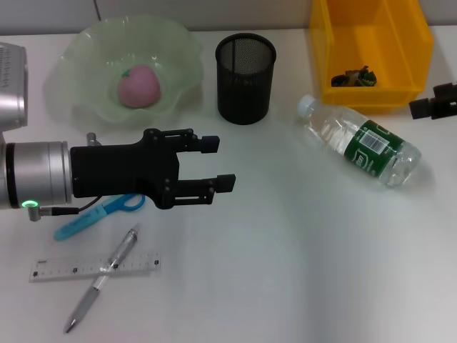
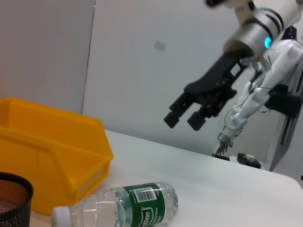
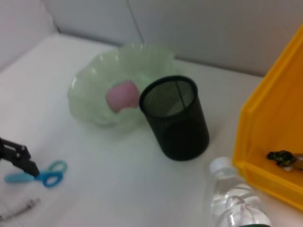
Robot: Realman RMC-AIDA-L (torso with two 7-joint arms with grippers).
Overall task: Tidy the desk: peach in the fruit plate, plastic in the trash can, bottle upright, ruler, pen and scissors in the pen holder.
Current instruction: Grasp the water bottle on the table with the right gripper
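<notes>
A pink peach [image 1: 139,87] lies in the green glass fruit plate [image 1: 78,64]. The black mesh pen holder [image 1: 245,78] stands empty beside it. A yellow bin [image 1: 371,96] holds crumpled plastic [image 1: 353,77]. In front of the bin, the clear bottle [image 1: 360,139] lies on its side. Blue scissors [image 1: 93,214], a pen [image 1: 103,279] and a clear ruler [image 1: 71,269] lie at the front left. My left gripper [image 1: 218,163] hovers open and empty above the scissors. My right gripper [image 2: 185,118] hangs open in the air beyond the bottle [image 2: 128,208], at the right edge.
The yellow bin [image 3: 274,142] and the pen holder [image 3: 175,118] stand close together at the back, with the bottle's cap [image 3: 221,165] between them. White desk surface stretches across the front middle and right.
</notes>
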